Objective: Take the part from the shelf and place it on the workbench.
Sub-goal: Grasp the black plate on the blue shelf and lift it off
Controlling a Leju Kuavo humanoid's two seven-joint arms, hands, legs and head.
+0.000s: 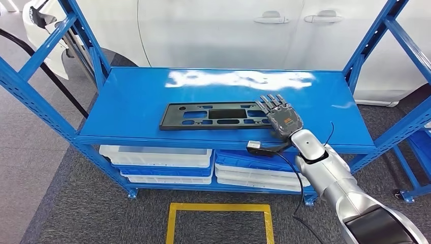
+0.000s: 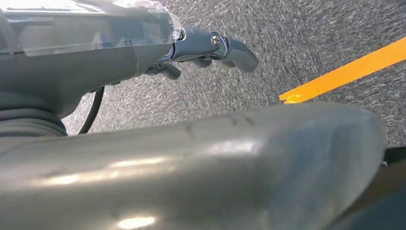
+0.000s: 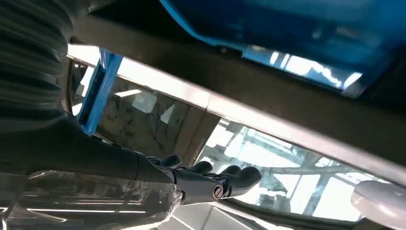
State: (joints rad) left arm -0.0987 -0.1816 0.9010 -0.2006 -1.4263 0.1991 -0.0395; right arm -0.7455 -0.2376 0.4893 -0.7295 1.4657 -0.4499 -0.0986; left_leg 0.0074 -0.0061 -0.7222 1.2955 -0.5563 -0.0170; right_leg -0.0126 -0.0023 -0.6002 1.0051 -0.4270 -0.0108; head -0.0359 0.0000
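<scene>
The part (image 1: 216,116), a flat black plate with cutouts, is seen in the head view lying on the blue shelf (image 1: 132,101). The right hand (image 1: 280,116) is being held over the plate's right end, fingers extended; contact cannot be told. In the right wrist view its fingers (image 3: 239,177) are shown straight, nothing grasped. In the left wrist view the left hand (image 2: 191,52) is seen above grey carpet (image 2: 297,43) and a yellow line (image 2: 344,72), fingers slightly curled, empty.

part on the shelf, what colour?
Black. The flat part with cut-outs lies on the blue shelf; the head view shows it best.
</scene>
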